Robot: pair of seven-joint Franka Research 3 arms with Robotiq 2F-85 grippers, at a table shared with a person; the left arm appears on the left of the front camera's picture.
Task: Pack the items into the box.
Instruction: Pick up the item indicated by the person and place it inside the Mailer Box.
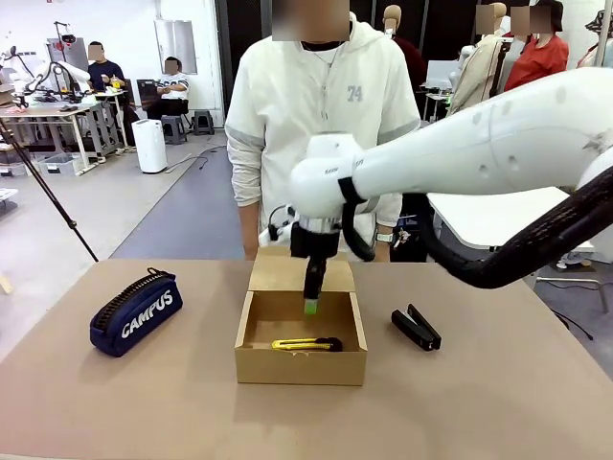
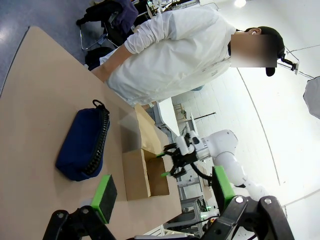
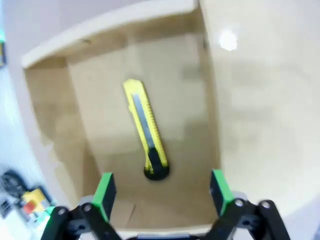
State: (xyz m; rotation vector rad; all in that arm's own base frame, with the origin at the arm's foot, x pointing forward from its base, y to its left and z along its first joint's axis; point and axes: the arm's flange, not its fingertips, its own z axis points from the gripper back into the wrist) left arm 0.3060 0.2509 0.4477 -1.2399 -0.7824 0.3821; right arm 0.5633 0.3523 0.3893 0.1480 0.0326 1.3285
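The stick [image 3: 146,129] is seen lying flat on the floor of the box [image 1: 301,366], close to the front wall, black end toward the stapler's side. 1 item of 3 is judged packed. Directly above it, the right pincer [image 3: 161,192] is spread wide and empty, green pads down inside the open top, nothing touched. The lid flap [image 1: 299,271] is folded back on the far side, just behind the pincer, with the person standing beyond it.

Outside the box, the stapler [image 1: 416,328] is set at a slant near the right wall, and the pouch [image 1: 137,313] is lying well apart to the left on the counter [image 1: 479,402]. The left pincer [image 2: 163,192] is held wide too, high over the pouch side.

The step in hand is judged a retreat from the box. A straight lift is advised, so that walls and flap are not clipped. For the stapler, the pads should be turned across its narrow body before any descent.
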